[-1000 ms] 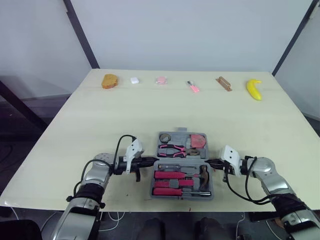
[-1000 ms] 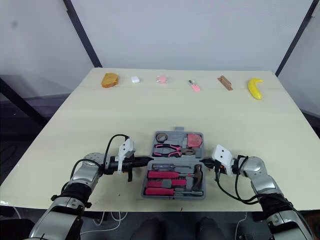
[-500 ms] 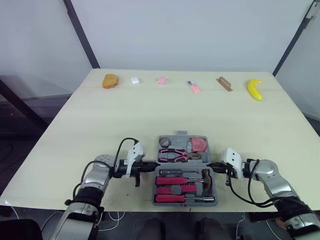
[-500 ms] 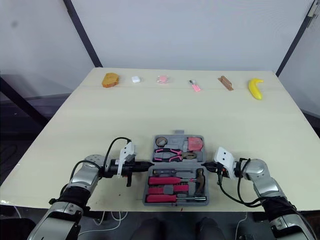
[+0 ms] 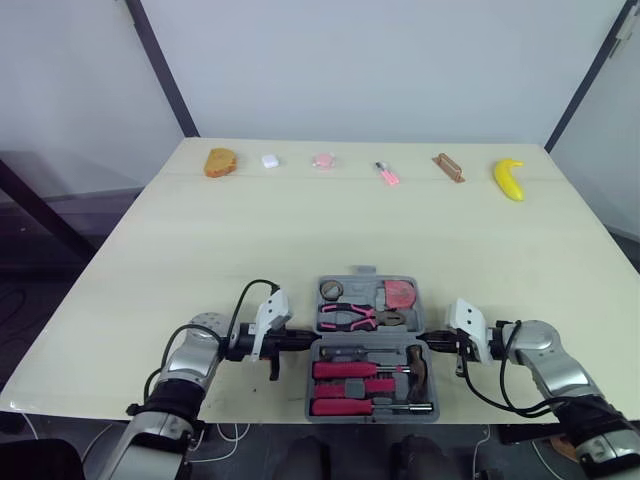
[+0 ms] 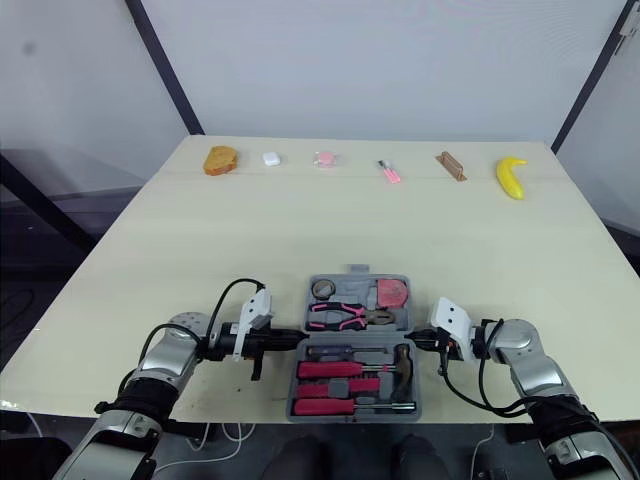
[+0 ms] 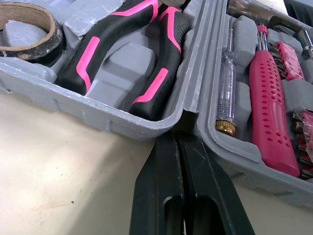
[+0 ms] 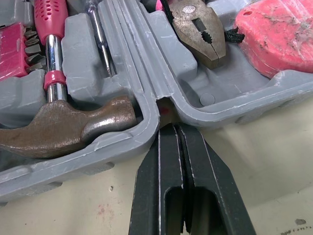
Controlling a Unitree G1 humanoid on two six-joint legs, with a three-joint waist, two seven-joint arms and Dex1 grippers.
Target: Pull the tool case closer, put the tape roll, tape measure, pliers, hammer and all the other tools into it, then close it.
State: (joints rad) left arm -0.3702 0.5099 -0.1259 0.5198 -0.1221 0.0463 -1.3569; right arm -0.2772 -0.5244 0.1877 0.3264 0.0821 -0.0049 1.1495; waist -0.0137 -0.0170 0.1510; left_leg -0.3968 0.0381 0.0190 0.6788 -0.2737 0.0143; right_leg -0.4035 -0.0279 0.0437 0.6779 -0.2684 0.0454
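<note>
Looking down through the left eye: finding the grey moulded-plastic tool case (image 5: 311, 385) lying open and flat at the near edge of the pale wooden table (image 5: 300, 230), close to the robot. Holding already, each in its moulded pocket, the brown tape roll (image 5: 331, 290), the pink tape measure (image 5: 400, 294), the pink-and-black pliers (image 5: 355, 318), the steel-headed hammer (image 5: 415, 362) and the pink-handled screwdrivers (image 5: 345, 370). Flanked by the left gripper (image 5: 300, 343) and the right gripper (image 5: 432, 343), one poking into each end of the hinge line, probably so as to drag both halves evenly without tipping either. Judging the pull about done, with folding the case shut as what remains.

Turning to the right eye: same layout. Along the far edge, well apart from the case, a brown bread-like lump (image 6: 221, 160), a small white block (image 6: 270, 158), a pink round piece (image 6: 323, 158), a small pink object (image 6: 388, 172) too small to identify, a brown wooden strip (image 6: 449, 166) and a yellow banana (image 6: 511, 177). Behind, plain white walls (image 6: 400, 60) crossed by dark slanting struts (image 6: 165, 70).

Peering along the left wrist: two black fingers (image 7: 156, 196) pressed together, gripping nothing, tips wedged in the hinge notch beside the pliers' handles.

Peering along the right wrist: black fingers (image 8: 156, 196) likewise closed flat against each other, empty, tips nosing the notch between hammer head and pliers' nose.
</note>
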